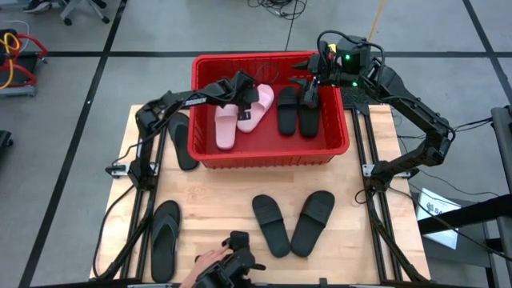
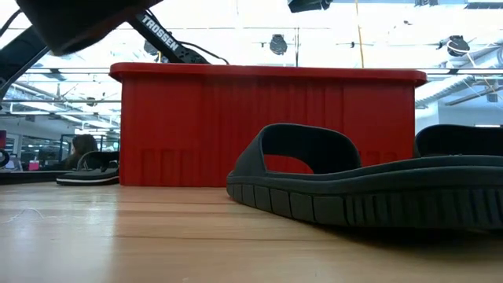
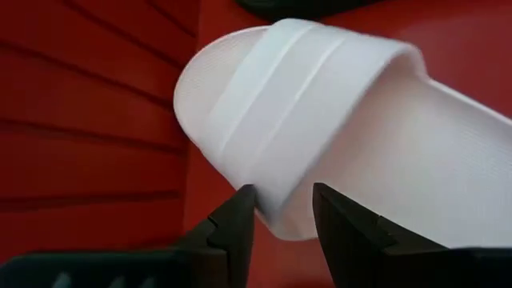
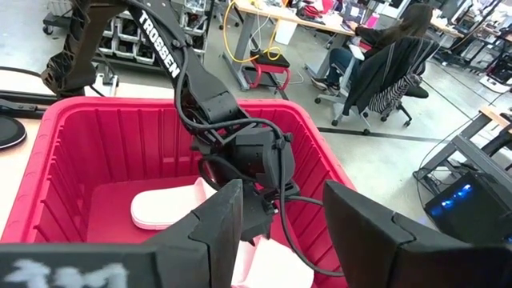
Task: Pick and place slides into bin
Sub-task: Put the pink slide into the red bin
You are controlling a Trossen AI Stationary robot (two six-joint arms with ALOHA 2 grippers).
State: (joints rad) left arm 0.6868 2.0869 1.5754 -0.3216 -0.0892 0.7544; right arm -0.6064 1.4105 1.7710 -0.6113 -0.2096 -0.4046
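You have the red bin point(image 1: 272, 152) at the far middle of the desk, a rectangular basket with slotted walls and a thick rim. Inside it, two pale pink slides point(image 1: 226, 128) lie at the left, the second point(image 1: 258, 106) angled beside the first and touching it, and a pair of black wide-strap slides point(image 1: 288, 112) lies side by side at the right. Just left of the bin, a black slide point(image 1: 182, 141) lies flat on the desk. Near the front edge you see two black wide-strap slides point(image 1: 270, 226) splayed apart at the toes, and a black thong flip-flop point(image 1: 165, 238) at the front left.
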